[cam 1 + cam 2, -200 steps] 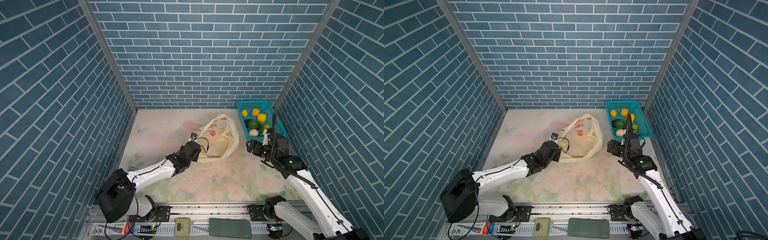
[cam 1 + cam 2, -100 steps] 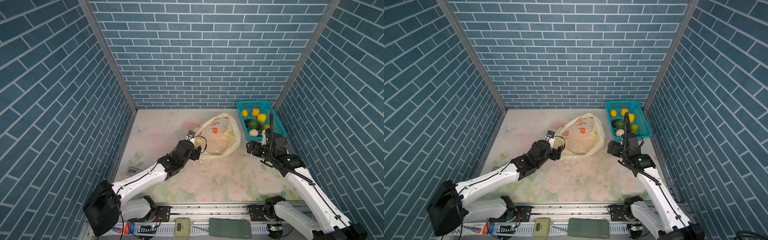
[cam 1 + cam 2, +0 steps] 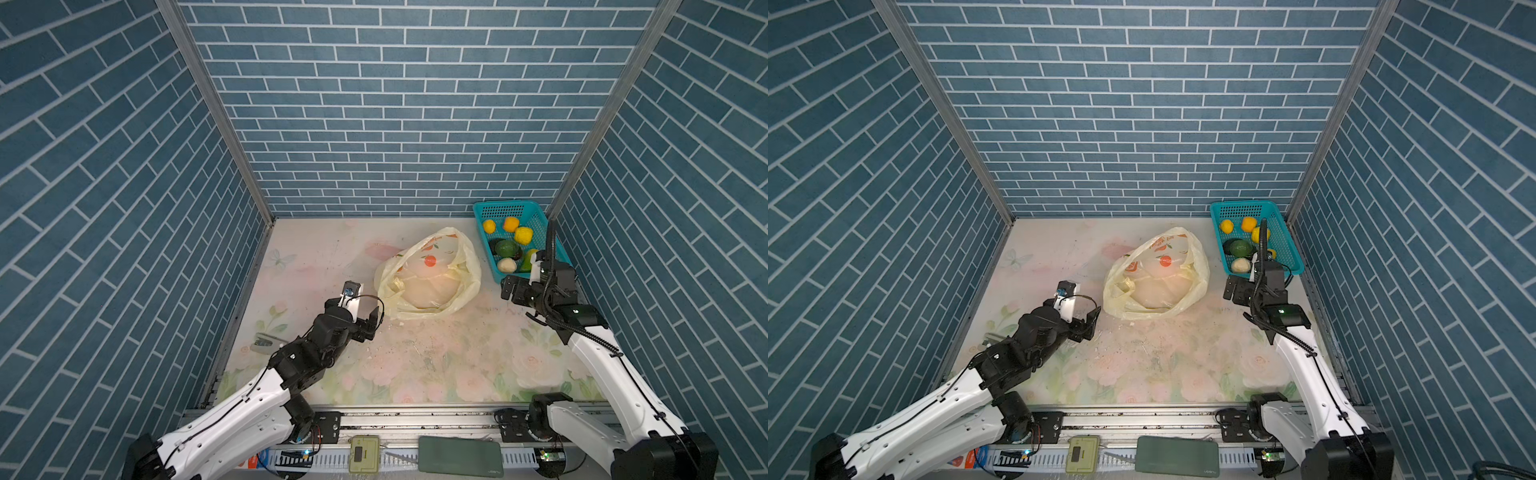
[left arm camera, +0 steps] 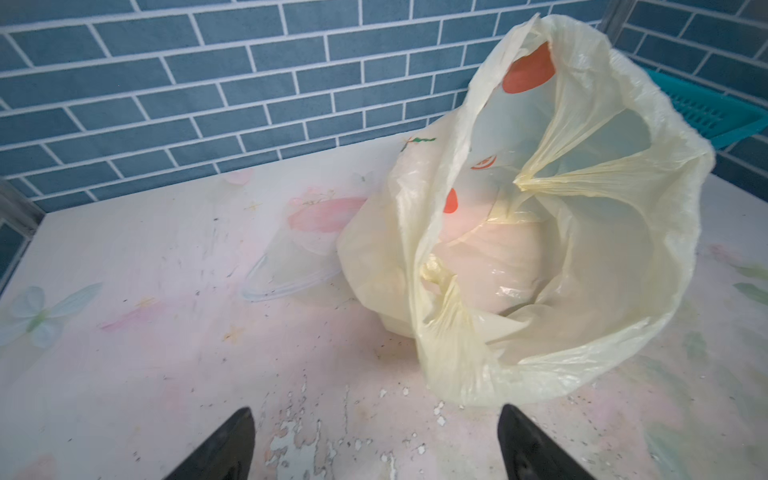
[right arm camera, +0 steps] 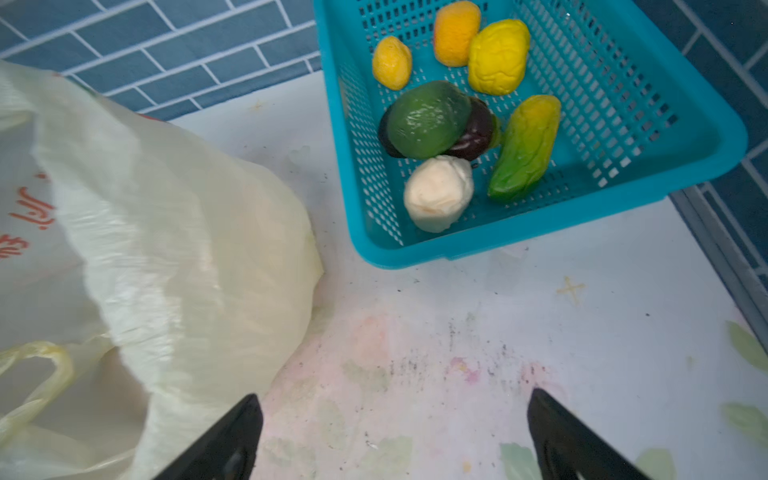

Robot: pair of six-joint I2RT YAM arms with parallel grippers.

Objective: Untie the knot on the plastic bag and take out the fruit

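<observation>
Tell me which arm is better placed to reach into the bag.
Left: the mouth of the bag faces the open left gripper; the right gripper faces its closed side, near the basket.

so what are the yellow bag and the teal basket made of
plastic bag: thin translucent film, probably polyethylene; it has a glossy sheen, fine crinkles and light showing through. basket: rigid moulded plastic by the look, with a smooth sheen and a regular grid of holes.

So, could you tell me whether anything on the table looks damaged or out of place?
The table's floral covering is flaking, white chips scattered near the plastic bag; a clear plastic scrap lies beside it.
</observation>
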